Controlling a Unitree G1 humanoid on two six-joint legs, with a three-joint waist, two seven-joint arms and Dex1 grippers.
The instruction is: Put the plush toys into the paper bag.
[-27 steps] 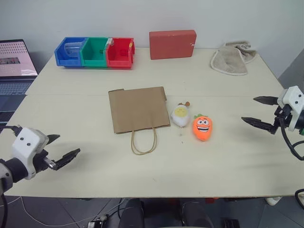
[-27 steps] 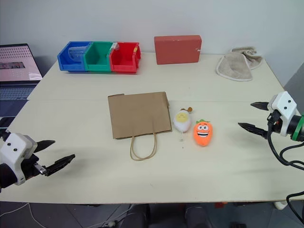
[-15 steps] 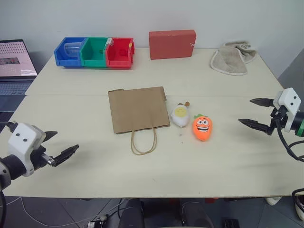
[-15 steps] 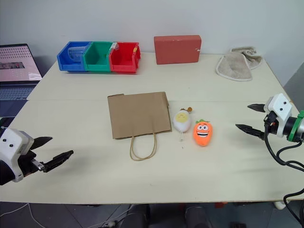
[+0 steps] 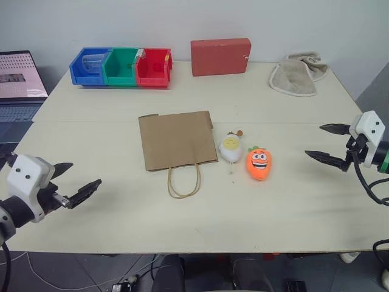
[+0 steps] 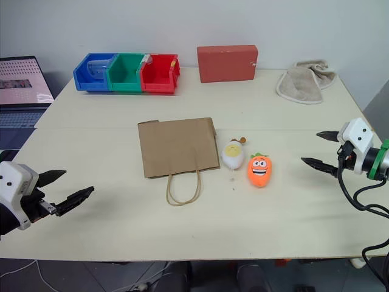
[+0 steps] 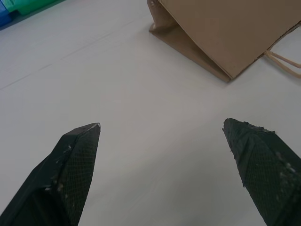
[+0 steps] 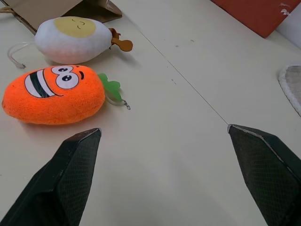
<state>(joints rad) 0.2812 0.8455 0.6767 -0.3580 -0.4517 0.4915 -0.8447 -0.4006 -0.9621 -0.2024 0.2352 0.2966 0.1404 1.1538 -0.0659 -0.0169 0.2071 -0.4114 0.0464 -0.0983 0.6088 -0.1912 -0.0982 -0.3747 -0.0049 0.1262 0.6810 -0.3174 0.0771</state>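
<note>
Now | plush toys (image 5: 246, 155) beside paper bag (image 5: 177, 140) | left hand (image 5: 78, 184), right hand (image 5: 329, 145) released, well apart from both

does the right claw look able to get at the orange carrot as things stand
Probably yes: the right claw is open, facing the orange carrot across bare table, with nothing between; the white toy sits on its far side.

No readable text, label, brand, number or sign is showing anywhere. The laptop (image 5: 21, 79) at the far left is displaying a pinkish screen whose content is too small to read. The orange carrot toy (image 8: 54, 96) is showing only a printed smiling face, and the white toy (image 8: 75, 40) only a small drawn face on its yellow patch, with no lettering on either.
</note>
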